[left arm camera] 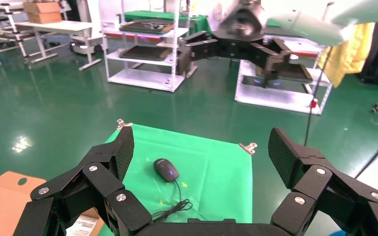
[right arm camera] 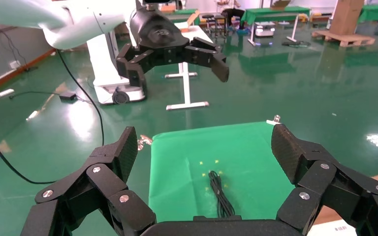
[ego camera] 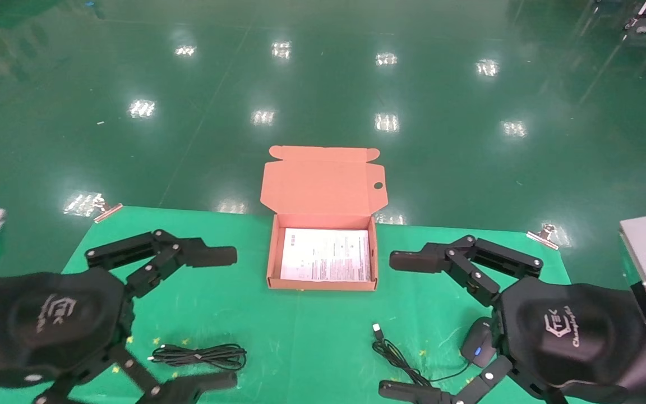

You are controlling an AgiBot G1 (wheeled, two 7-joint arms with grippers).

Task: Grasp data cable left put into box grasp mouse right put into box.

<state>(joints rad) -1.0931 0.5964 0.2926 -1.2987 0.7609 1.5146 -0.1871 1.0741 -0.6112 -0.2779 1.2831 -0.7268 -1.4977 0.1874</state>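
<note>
An open box (ego camera: 323,283) sits at the centre of a green counter (ego camera: 312,348). The left gripper (ego camera: 199,320) hovers spread wide and empty above the data cable (ego camera: 199,356). The right gripper (ego camera: 407,325) hovers wide and empty over the mouse (ego camera: 477,343).

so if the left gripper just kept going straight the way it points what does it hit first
Probably the right gripper, which hangs open straight across from the open left gripper. The mouse lies lower on the table, likely under that line; depth is unclear.
</note>
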